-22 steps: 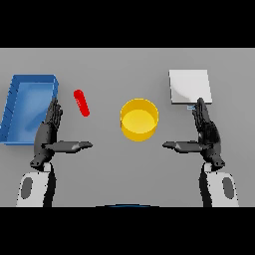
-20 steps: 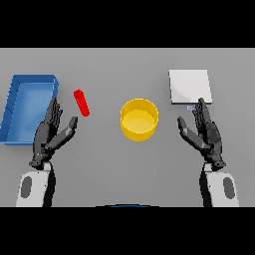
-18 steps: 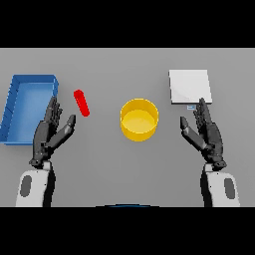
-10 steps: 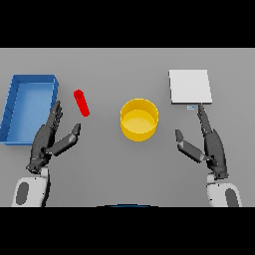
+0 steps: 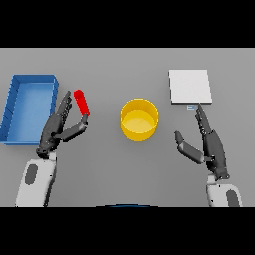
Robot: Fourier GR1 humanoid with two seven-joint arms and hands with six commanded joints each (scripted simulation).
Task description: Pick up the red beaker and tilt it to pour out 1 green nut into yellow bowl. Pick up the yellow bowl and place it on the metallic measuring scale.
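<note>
The red beaker (image 5: 81, 101) stands upright on the grey table, left of centre. My left hand (image 5: 59, 126) is right beside it, fingers straight along its left side and the thumb reaching in front of it; the hand is open. The yellow bowl (image 5: 139, 119) stands at the table's middle; I cannot make out a nut anywhere. The metallic measuring scale (image 5: 190, 86) is a flat pale square at the back right. My right hand (image 5: 208, 142) hovers open below the scale, to the right of the bowl, touching nothing.
A blue tray (image 5: 14, 108) sits at the far left, just beyond my left hand.
My left hand has moved forward and right until it reaches the red beaker. My right hand has drifted slightly back and turned edge-on, fingers still straight.
</note>
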